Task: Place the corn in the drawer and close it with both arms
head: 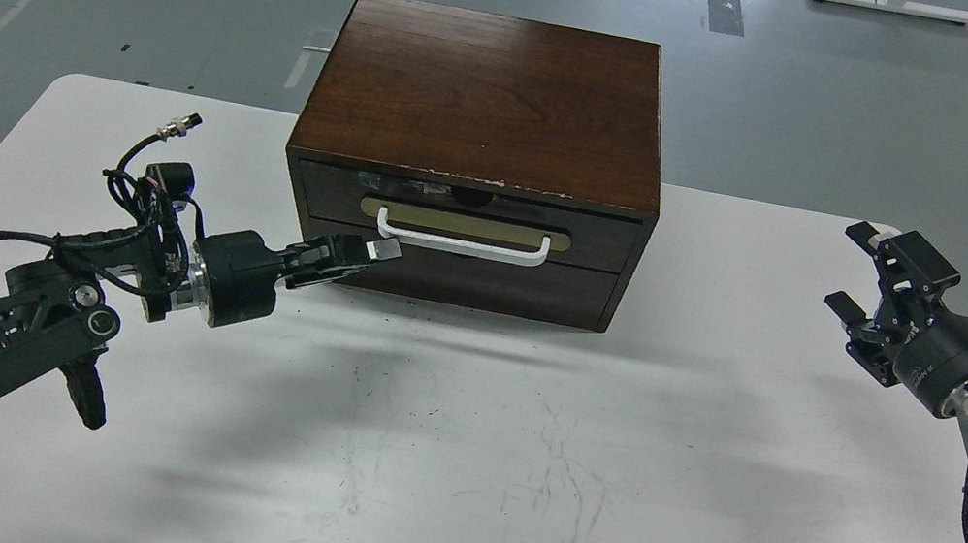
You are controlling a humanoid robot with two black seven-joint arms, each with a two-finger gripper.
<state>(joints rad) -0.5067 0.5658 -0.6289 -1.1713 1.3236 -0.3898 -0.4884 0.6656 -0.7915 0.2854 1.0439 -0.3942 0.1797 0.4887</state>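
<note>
Currently the left tool (369, 250), fingers nearly together and holding nothing, sits at the left end of the drawer (463, 219) handle (462, 238), whose long axis runs left-right. Right tool (860, 271), spread wide, stands well apart. Corn not visible; drawer appears closed.

— Can you read any words here?
— Not really. The right gripper (856, 271), far to the right of the drawer (464, 214), has tiny pale marks on its round black body, but they are too small to read.
— And on the drawer itself?
— No words or numbers there. None on the left gripper (373, 251) just below the drawer's handle either.
</note>
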